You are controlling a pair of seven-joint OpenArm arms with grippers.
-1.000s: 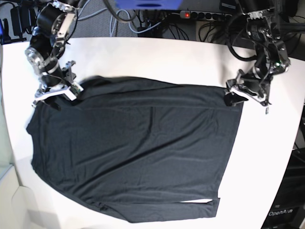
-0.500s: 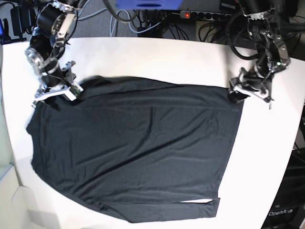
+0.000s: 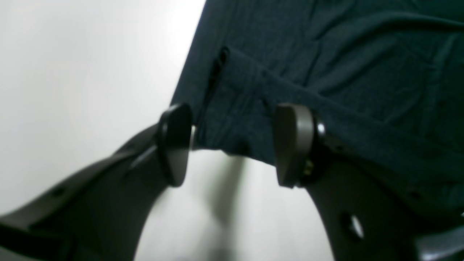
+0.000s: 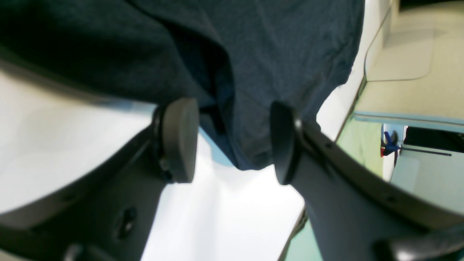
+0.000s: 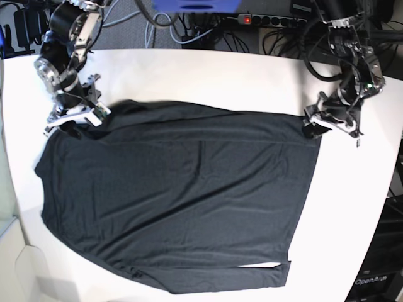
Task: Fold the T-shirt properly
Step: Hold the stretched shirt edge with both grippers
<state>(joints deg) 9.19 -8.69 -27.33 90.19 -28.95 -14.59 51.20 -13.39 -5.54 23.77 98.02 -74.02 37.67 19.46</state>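
So the T-shirt (image 5: 182, 201) is spread out mostly flat on the white table (image 5: 208, 78), dark charcoal, a bit wrinkly, covering most of the surface. You can see a small sliver of table peeking through near its bottom hem.

Left gripper (image 3: 233, 145) is sitting right at one top corner of the shirt. Its jaws are spread apart, not pinching anything. In the left wrist view the corner of the fabric, with a stitched hem fold, pokes into the gap between the two pads (image 3: 175, 143), and the edge of the cloth comes right up by one of them. Bare table shows below the corner, between the jaws.

Right gripper (image 4: 232, 141) is at the other top corner, same deal: jaws apart, released, with a rounded lump of fabric hanging into the space between them. The cloth looks close to one pad, but it's too blurry to say if it actually touches.

In the base view both arms reach in from the cable-cluttered back edge (image 5: 252, 25).
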